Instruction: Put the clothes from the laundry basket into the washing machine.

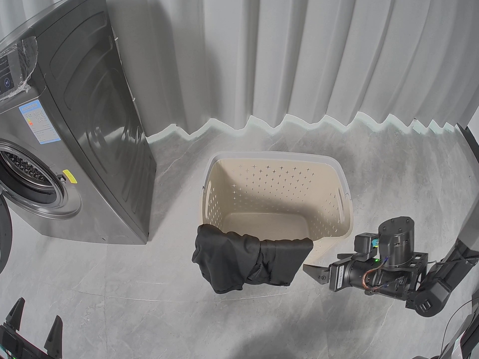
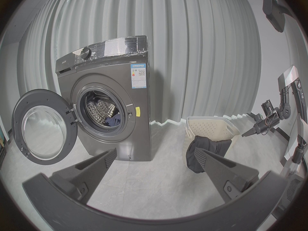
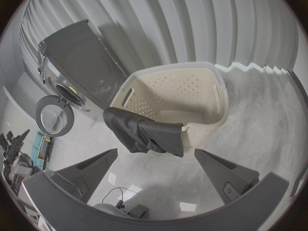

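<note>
Where the black garment (image 1: pixel 249 263) hangs: over the near rim of the laundry basket (image 1: pixel 279 154), at its left corner, with most of the cloth draped outside.
Laundry basket: stood on the floor, right of the washing machine (image 1: pixel 95 125); its pale inner floor is exposed.
Washing machine: at the far left, door (image 2: pixel 43 127) swung open; a dark item is seen in the drum (image 2: pixel 102 111).
Right gripper (image 1: pixel 317 271): just right of the garment, apart from it, fingers spread, nothing held.
Left gripper (image 1: pixel 39 311): near left, well apart from the basket, fingers spread, nothing held.
Step in hand: approach to what is judged the last garment.
Next move: a leftward advance is called for, a pinch on the bunched cloth at the rim, then a carry to the drum.
</note>
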